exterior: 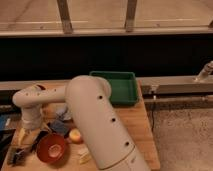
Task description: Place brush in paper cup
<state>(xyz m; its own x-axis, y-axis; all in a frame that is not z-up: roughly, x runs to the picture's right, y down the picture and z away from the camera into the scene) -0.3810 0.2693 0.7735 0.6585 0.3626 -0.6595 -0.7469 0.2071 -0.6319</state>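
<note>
Wooden table [139,120], green tray [120,89] at back, maroon bowl [50,148], round orange object [76,135], pincer [24,139] low over left end.

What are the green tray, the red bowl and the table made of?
The green tray looks like smooth plastic: even colour, moulded rim. The dark red bowl seems shiny plastic or ceramic; hard to tell. The table looks like light wood, by its warm tan surface. The claw hangs low at the table's left end, beside the bowl.
</note>
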